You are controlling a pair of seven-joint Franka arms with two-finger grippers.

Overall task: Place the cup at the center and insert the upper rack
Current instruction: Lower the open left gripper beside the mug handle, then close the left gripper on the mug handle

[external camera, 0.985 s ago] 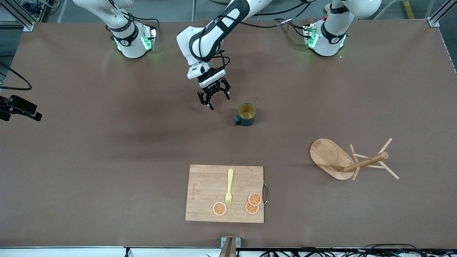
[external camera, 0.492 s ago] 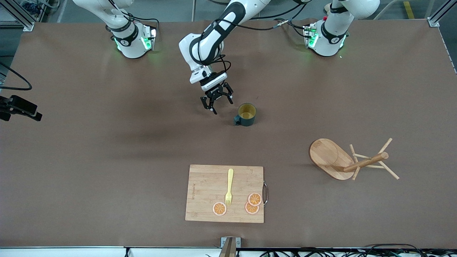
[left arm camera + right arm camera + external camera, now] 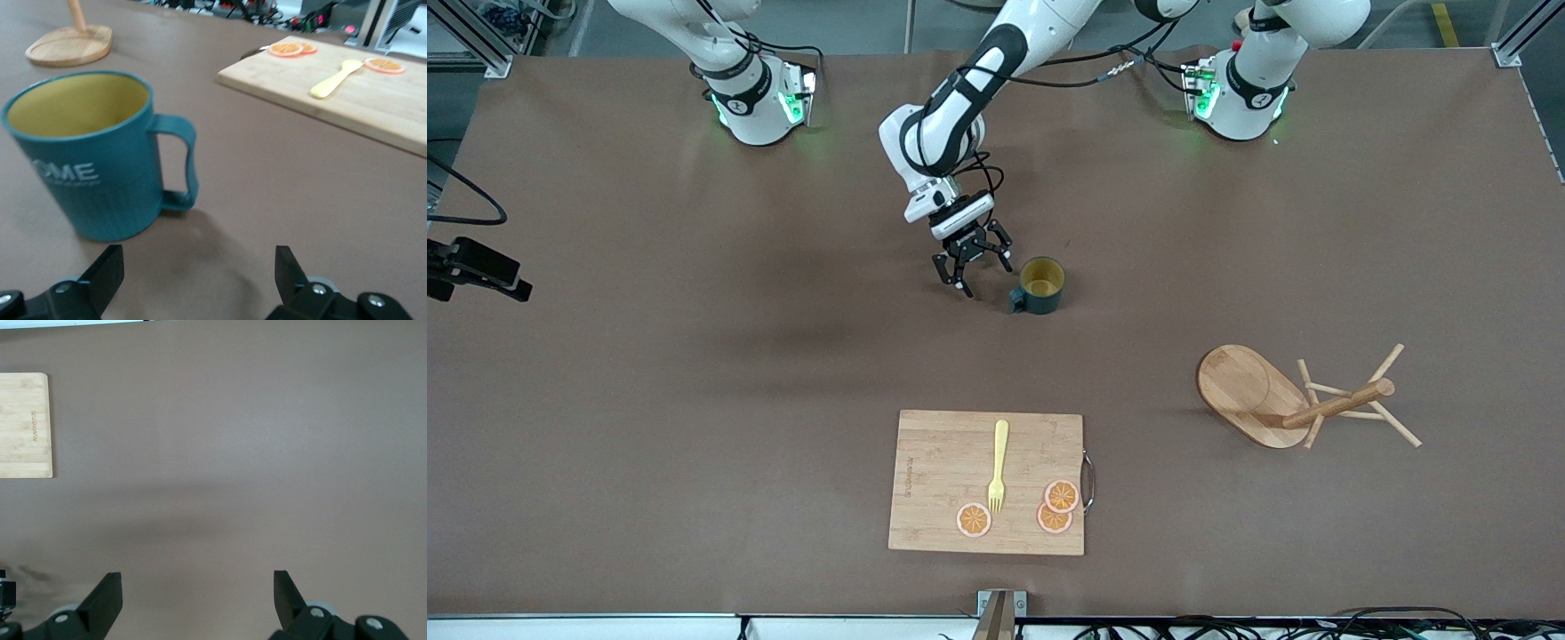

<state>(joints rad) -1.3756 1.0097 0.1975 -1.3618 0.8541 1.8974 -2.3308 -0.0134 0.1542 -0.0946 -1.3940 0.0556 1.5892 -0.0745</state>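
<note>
Neither half of the task looks done. The cup stands upright on the table, ungripped, with its handle turned toward the left gripper. That gripper sits low, just beside the cup on its handle side, and its fingers are spread wide with nothing between them. In the left wrist view the cup lies just ahead of the fingertips, nearer one finger than the other, so the handle rather than the body falls in the gap. I judge this as the approach to a first grasp. The cup must be taken and set at the middle of the table, and the rack work comes after.

The upper rack stands upright, well apart from the fingers, toward the left arm's end of the table. Its oval base is flat on the table and its post and pegs stand up off it. It will need no righting.

The right gripper is at the left edge of the front view, and the right arm waits. Its wrist view looks down from high up on bare table, its fingers wide apart and empty.

Nearer the front camera than the cup lies a cutting board with a yellow fork and three orange slices. Nothing stands between the left fingers and the cup. The board lies close to the middle of the table and could crowd the placement.
</note>
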